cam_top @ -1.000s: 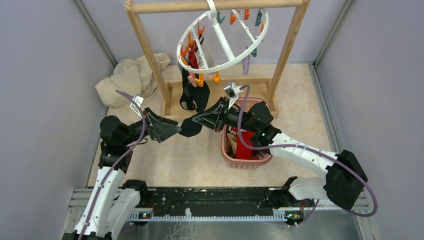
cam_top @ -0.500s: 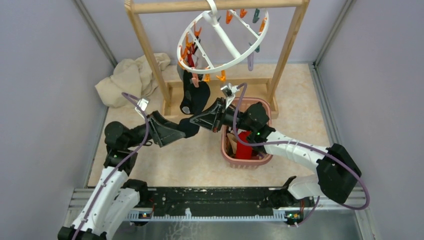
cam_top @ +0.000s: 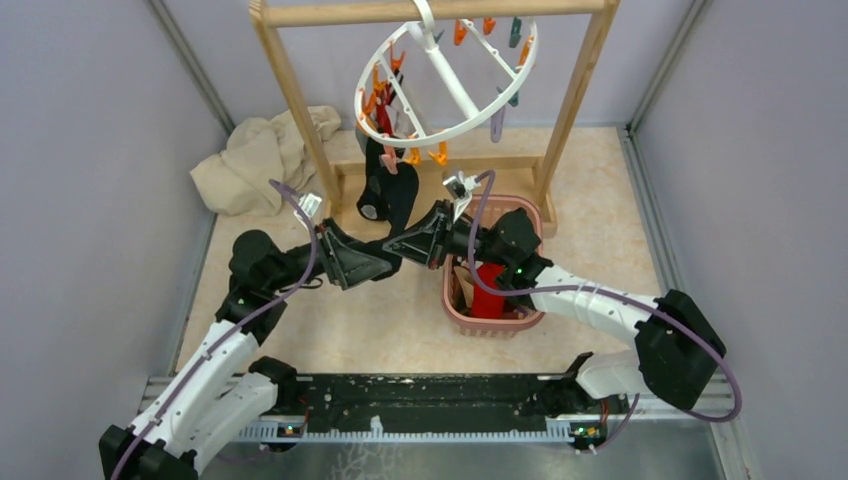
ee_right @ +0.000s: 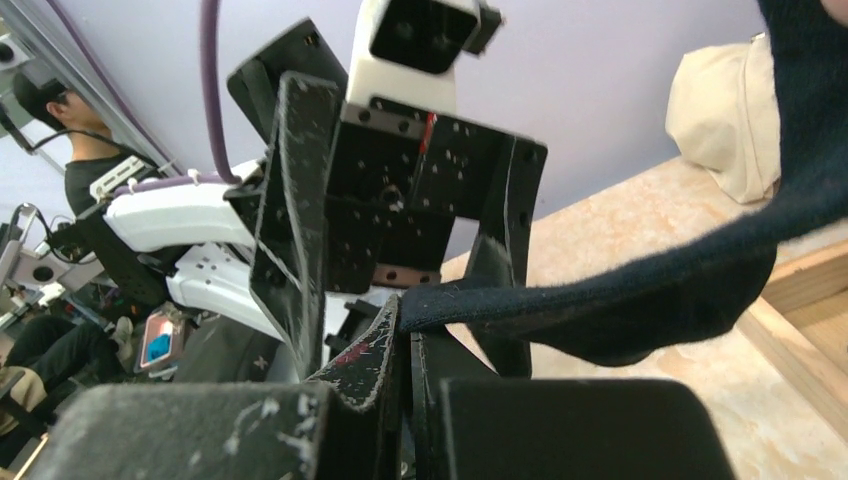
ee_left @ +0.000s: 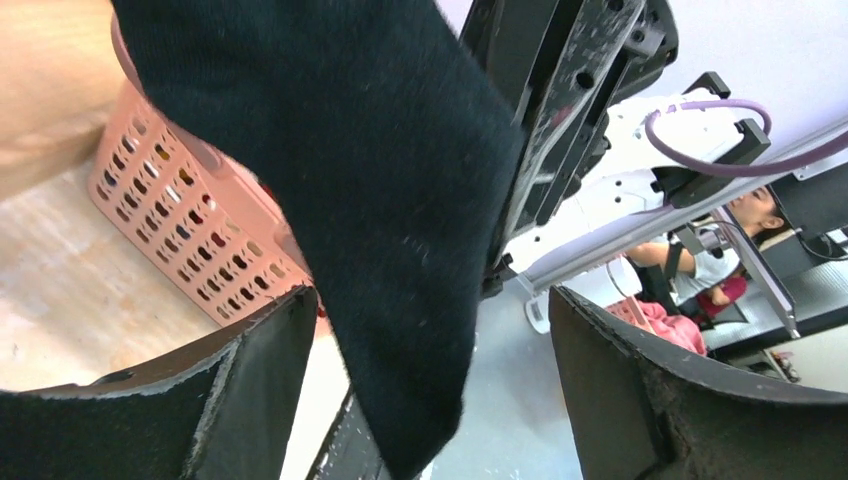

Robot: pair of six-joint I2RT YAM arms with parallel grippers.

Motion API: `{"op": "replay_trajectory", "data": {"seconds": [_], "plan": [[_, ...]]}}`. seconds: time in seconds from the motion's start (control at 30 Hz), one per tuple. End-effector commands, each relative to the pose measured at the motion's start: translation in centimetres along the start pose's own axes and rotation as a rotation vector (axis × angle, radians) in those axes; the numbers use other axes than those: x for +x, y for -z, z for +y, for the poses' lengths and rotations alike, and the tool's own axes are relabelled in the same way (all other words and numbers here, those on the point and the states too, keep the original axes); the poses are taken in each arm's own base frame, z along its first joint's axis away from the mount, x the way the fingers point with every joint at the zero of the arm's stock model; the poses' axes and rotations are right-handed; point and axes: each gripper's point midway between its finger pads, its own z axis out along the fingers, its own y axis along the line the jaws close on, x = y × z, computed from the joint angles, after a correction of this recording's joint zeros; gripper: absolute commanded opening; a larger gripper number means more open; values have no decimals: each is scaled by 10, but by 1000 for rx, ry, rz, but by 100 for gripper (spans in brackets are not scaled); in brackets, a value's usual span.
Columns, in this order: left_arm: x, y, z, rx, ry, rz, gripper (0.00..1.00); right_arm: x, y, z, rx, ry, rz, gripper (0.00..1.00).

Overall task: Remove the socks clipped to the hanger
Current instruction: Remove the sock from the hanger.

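The white ring hanger (cam_top: 470, 125) hangs from the wooden rack with orange, teal and purple clips. A black sock (cam_top: 388, 190) hangs from its left clips, and a red sock (cam_top: 384, 118) is clipped above it. My right gripper (cam_top: 390, 243) is shut on the black sock's lower end; in the right wrist view the fingers (ee_right: 385, 350) pinch the sock's edge (ee_right: 640, 310). My left gripper (cam_top: 393, 264) is open, and the black sock's tip (ee_left: 400, 230) hangs between its fingers (ee_left: 250, 380) without touching them.
A pink lattice basket (cam_top: 497, 325) with a red item (cam_top: 490, 285) stands under my right arm. A beige cloth (cam_top: 262, 155) lies at the back left. The wooden rack's post (cam_top: 300, 110) and base bar stand behind the grippers. Pale lavender walls close in both sides.
My left arm has moved right and forward, bringing its open jaws around the black sock's tip. My right gripper has kept its hold and barely moved. The hanger has swung slightly.
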Motion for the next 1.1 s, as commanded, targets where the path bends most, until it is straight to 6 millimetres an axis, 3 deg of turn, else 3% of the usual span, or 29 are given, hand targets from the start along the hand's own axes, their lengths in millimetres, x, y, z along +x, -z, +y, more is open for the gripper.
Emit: {"op": "replay_trajectory", "data": {"seconds": [0.0, 0.17, 0.27, 0.63, 0.93, 1.07], "plan": [[-18, -3, -9, -6, -76, -32, 92, -12, 8, 11, -17, 59, -33, 0], [-21, -5, -9, -9, -75, -34, 95, -8, 15, 11, -4, 56, -30, 0], [-22, -5, -9, -5, -73, -36, 91, -7, 17, 12, 0, 55, -32, 0], [-18, -7, -10, 23, -56, -30, 61, -5, 21, 10, 17, 56, -38, 0], [-16, -5, -14, 39, -51, -18, 44, -9, 19, 7, 33, 62, -52, 0], [-16, -4, -15, 38, -55, -22, 26, -9, 17, 6, 31, 59, -48, 0]]}}
